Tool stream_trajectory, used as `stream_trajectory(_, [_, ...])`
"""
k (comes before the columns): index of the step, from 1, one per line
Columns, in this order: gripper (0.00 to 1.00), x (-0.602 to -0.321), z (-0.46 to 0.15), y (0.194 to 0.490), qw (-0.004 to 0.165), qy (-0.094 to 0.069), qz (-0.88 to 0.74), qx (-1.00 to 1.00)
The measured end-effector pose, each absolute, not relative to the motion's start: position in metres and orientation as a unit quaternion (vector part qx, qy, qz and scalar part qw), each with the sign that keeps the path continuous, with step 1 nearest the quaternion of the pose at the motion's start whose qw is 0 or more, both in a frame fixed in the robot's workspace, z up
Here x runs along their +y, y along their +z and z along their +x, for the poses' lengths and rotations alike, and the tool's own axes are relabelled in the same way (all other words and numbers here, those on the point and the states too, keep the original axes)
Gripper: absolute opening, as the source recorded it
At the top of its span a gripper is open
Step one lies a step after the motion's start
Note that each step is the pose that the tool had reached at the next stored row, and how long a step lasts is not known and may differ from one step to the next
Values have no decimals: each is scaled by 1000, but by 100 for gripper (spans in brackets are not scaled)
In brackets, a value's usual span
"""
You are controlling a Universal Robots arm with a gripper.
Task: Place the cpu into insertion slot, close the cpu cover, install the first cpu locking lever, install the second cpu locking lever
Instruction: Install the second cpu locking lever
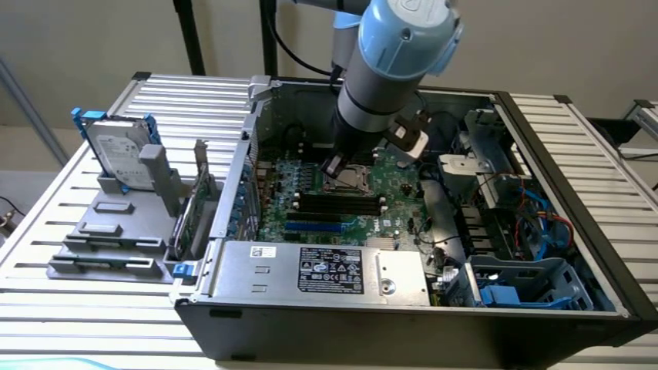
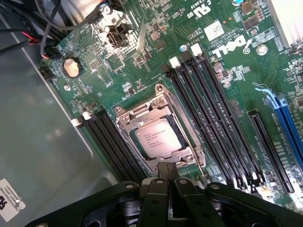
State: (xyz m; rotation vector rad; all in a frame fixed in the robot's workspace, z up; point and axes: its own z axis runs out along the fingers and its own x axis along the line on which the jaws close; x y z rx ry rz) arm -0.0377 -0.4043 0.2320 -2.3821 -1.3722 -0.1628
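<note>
Cpu (image 2: 154, 137) sits under cpu cover (image 2: 158, 130), between memory slots (image 2: 213, 127); gripper (image 2: 166, 177) closed.

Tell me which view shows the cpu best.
Wrist view: the cpu sits flat in the slot, its silvery top framed by the closed cover. In the exterior view it is a small pale patch beside the arm.

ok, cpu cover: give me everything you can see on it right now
The cpu cover is a thin silvery-grey metal frame with a square cut-out, lying flat and closed over the insertion slot on the green motherboard. The cpu, pale metal top with printed text, shows through the opening. Black memory slots run along either side. The shut gripper sits at the frame's near edge, its tip against it or just above; contact is unclear.
</note>
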Motion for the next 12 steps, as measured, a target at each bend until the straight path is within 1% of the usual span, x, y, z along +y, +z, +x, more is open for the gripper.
stream_trajectory(12, [11,-420,-48,241,187,-60,-849,-490])
